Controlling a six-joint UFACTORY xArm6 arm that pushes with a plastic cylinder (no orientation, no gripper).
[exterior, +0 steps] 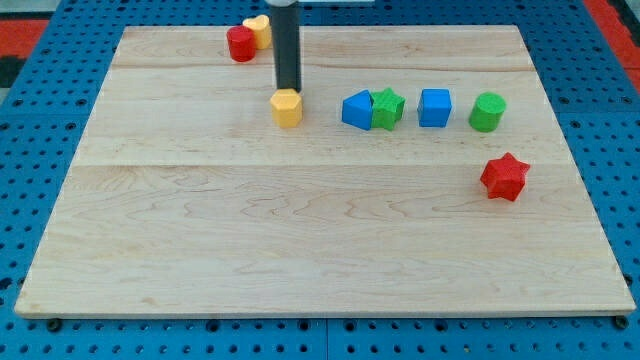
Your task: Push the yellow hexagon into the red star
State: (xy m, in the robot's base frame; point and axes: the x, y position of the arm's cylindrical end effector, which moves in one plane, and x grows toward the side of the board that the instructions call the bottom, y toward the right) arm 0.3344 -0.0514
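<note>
My tip (pixel 289 90) sits right behind the yellow hexagon (pixel 287 108), upper middle of the frame. The red star (pixel 504 177) lies well apart at right on the desk (pixel 300 250). The rod has no fingers to read.

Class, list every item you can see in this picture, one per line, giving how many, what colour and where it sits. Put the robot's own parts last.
yellow hexagon: one, yellow, upper middle of the board, left of the row of blocks
red star: one, red, at the view's right, below the row
blue block: one, blue, wedge-like, touching the green star
green star: one, green, middle of the row
blue cube: one, blue, right of the green star
green block: one, green, rounded, right end of the row
red block: one, red, rounded, top edge
yellow block: one, yellow, touching the red block, shape unclear
board: one, pale wood
my tip: one, dark rod, at the yellow hexagon's top edge
</note>
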